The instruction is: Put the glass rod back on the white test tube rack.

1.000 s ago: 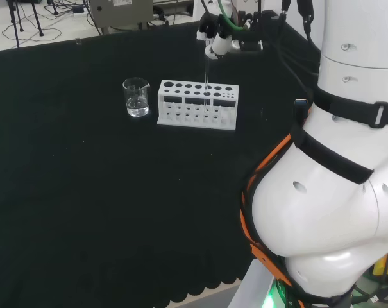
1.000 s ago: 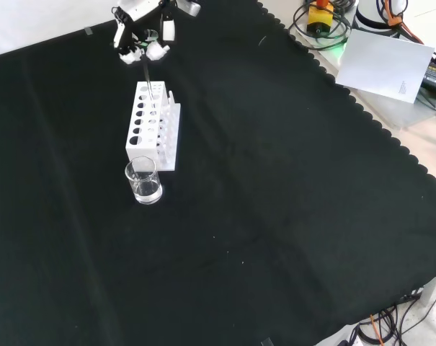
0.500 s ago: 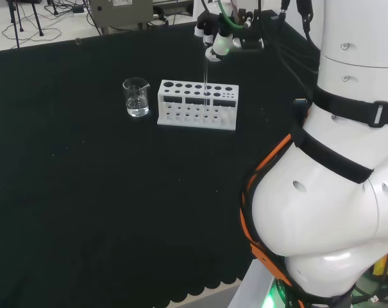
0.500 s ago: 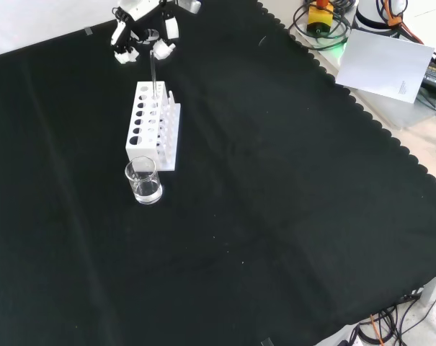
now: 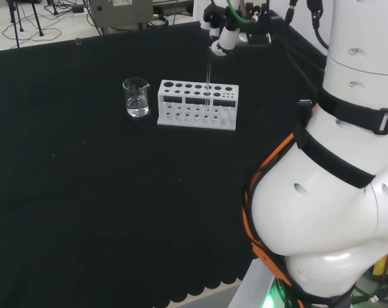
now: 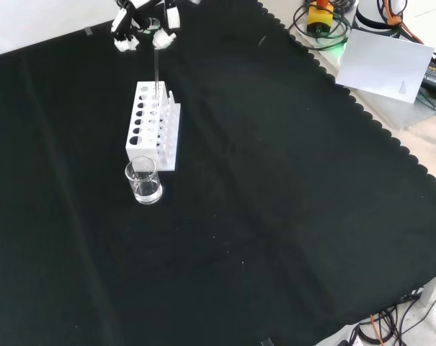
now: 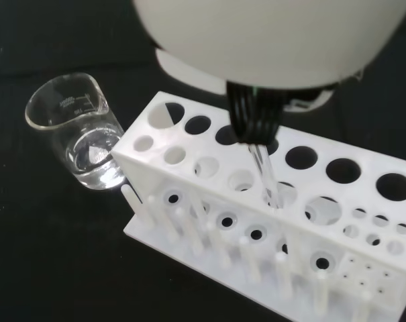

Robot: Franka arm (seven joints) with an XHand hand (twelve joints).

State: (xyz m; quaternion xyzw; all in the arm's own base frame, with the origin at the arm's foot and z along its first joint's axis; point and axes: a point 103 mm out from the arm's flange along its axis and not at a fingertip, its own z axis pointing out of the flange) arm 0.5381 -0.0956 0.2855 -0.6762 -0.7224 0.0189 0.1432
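Observation:
The white test tube rack [image 5: 197, 106] [image 6: 151, 122] [image 7: 209, 194] stands on the black cloth. The glass rod [image 5: 208, 77] [image 6: 157, 72] [image 7: 265, 174] stands nearly upright with its lower end in one of the rack's holes. The hand [image 5: 224, 32] [image 6: 162, 37] hovers just above the rod's top, its fingertips spread apart; one fingertip is close to the rod's upper end. A blurred white part of the hand [image 7: 270, 33] shows in the wrist view.
A small glass beaker [image 5: 136, 97] [image 6: 143, 182] [image 7: 82, 134] with a little clear liquid stands beside one end of the rack. The arm's white links [image 5: 335, 160] stand at the head view's right. Papers and cables [image 6: 383, 65] lie beyond the cloth's scalloped edge.
The fingertips, close together on the rod a second ago, have spread apart. The hand has risen, while the rod has stayed standing in the rack.

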